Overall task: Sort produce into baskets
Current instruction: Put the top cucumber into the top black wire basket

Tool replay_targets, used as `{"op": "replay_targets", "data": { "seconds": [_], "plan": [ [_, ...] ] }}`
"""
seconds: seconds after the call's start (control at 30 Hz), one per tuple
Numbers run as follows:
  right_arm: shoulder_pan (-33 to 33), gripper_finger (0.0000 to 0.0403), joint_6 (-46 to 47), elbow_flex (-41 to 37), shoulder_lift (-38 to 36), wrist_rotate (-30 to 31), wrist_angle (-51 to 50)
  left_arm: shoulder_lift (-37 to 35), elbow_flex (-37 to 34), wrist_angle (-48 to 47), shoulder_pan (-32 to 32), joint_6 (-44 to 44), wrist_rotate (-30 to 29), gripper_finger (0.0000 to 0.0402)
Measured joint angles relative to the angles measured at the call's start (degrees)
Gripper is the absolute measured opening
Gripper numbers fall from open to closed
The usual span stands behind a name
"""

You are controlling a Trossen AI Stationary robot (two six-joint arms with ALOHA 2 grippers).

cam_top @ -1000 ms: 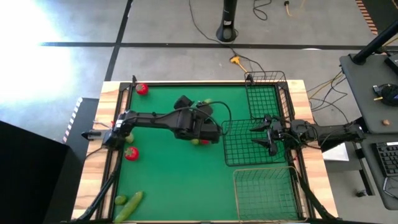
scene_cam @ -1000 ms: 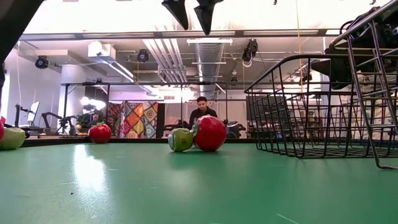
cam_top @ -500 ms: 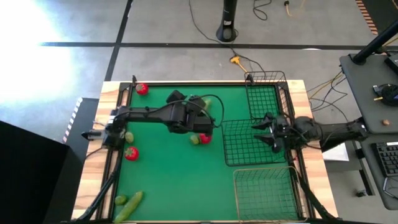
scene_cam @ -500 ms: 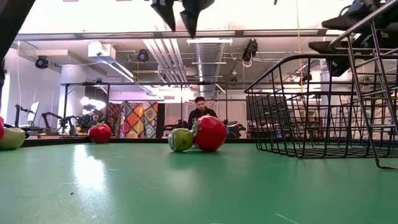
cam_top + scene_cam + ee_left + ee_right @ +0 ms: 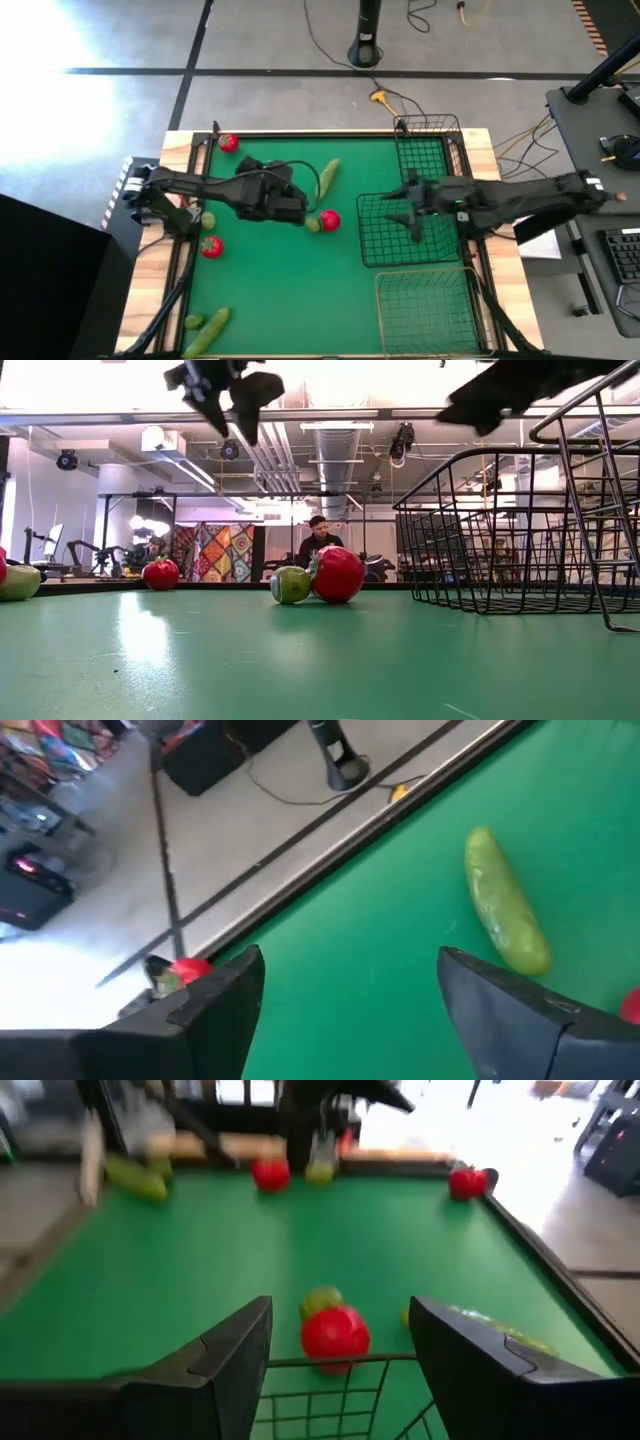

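Observation:
A red fruit (image 5: 329, 221) and a small yellow-green fruit (image 5: 313, 224) lie touching on the green mat mid-table. A cucumber (image 5: 327, 175) lies beyond them. My left gripper (image 5: 298, 210) hovers open and empty just left of the pair; it also shows in its wrist view (image 5: 350, 970). My right gripper (image 5: 405, 207) hovers open and empty over the left part of the larger dark square basket (image 5: 400, 245), facing the pair (image 5: 335, 1332). Other fruits lie at the far left corner (image 5: 228, 143) and left side (image 5: 210, 246).
A narrow dark basket (image 5: 430, 150) stands at the far right and a paler wire basket (image 5: 425, 310) at the near right. A second cucumber (image 5: 208, 330) and a yellow-green fruit (image 5: 193, 322) lie at the near left corner. Another yellow-green fruit (image 5: 207, 220) lies by the left edge.
My left gripper has drawn back toward the table's left edge, staying high above the mat and away from the red and yellow-green pair. My right gripper has gone toward the table's left, from the square basket's right side to over its left part. The produce has stayed put.

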Motion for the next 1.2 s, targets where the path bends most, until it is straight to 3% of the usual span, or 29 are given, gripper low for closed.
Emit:
{"op": "replay_targets", "data": {
  "seconds": [0.27, 0.47, 0.6, 0.77, 0.93, 1.2],
  "plan": [
    [-0.1, 0.0228, -4.3, 11.2, 14.8, 0.2, -4.5, -7.7, -19.8, 24.6, -1.7, 5.0, 4.0, 0.0276],
    [-3.6, 0.0228, -11.3, 25.9, 26.3, 3.2, -11.8, -9.9, -28.7, 37.1, -7.6, 4.4, 4.7, 0.0276],
    [-6.7, 0.0228, -18.0, 36.0, 35.7, 2.8, -24.5, -10.5, -30.7, 43.4, -12.3, 4.3, 4.5, 0.0276],
    [-11.0, 0.0239, -22.9, 46.6, 45.3, -1.7, -33.5, -9.7, -30.9, 43.6, -18.6, 1.2, 1.0, 0.0276],
    [-15.2, 0.028, -23.8, 56.3, 55.1, -7.4, -40.2, -7.5, -31.0, 45.1, -25.6, -6.2, -3.1, 0.0276],
    [-19.4, 0.0356, -30.6, 67.2, 66.1, -5.9, -45.3, -0.8, -31.0, 46.5, -32.5, -15.5, -4.6, 0.0276]
  ]
}}
